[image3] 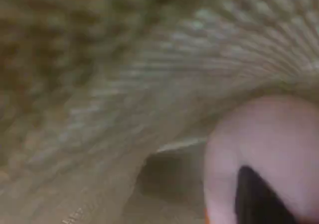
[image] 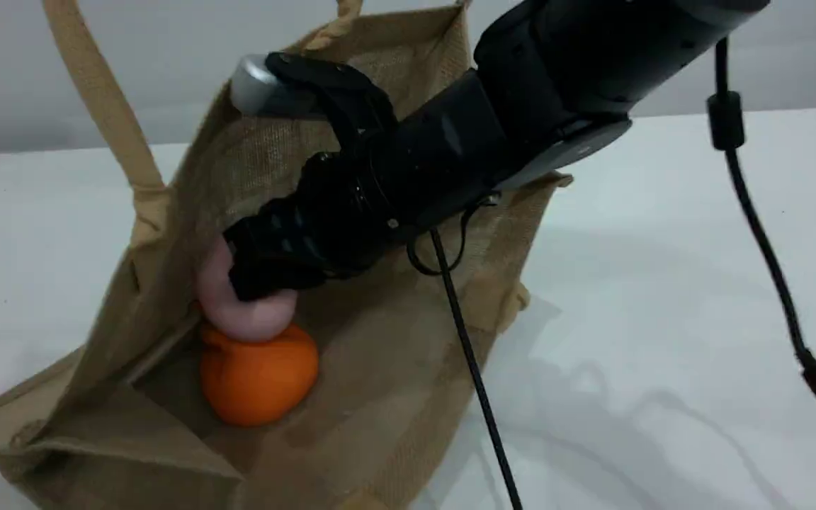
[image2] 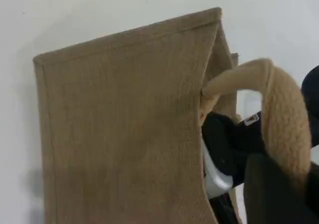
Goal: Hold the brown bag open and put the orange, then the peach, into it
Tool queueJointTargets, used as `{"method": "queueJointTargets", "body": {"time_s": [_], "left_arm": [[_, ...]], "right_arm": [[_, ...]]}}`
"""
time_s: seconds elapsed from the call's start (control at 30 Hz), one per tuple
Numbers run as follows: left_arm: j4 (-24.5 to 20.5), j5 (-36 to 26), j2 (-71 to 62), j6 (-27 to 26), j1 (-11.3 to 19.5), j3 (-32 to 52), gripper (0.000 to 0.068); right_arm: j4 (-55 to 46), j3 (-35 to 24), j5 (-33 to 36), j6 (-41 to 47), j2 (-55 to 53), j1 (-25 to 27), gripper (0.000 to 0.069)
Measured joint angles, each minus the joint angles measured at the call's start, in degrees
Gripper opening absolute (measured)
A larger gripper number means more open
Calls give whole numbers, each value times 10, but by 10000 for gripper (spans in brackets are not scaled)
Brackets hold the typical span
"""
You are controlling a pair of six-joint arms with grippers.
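Reaching into the bag point(image: 408, 354) on the surface point(image: 663, 297), the right jaws sit around the peach point(image: 241, 312) — how wide apart, I cannot tell. The peach touches the orange point(image: 259, 386) at its six o'clock, both inside. The left jaws are closed on the handle point(image2: 286, 119), raised at eleven o'clock.

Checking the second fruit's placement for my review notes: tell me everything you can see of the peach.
The peach is a pale pink, smooth, rounded toy fruit. It sits inside the brown bag, touching the orange beneath it. The right gripper covers its upper part, a fingertip against its skin; whether it is gripped is unclear. No leaf shows.
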State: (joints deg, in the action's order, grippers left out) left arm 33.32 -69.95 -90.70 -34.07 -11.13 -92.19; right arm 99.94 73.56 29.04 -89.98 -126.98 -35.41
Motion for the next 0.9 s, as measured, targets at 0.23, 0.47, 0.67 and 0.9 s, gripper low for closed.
{"method": "queueJointTargets", "body": {"time_s": [0.23,0.47,0.67,0.9], "left_arm": [[0,0,0,0,0,0,84],[0,1,0,-1,0,0,84],[-1,-1,0,-1,0,0,84],[-2,-1,0,-1,0,1,84]], "right_arm": [[0,0,-2,9,5,0,425],[-126,-2,8,126,63,17,531],[-292,-19,18,249,119,38,533],[-377,-85,54,301,175,74,533]]}}
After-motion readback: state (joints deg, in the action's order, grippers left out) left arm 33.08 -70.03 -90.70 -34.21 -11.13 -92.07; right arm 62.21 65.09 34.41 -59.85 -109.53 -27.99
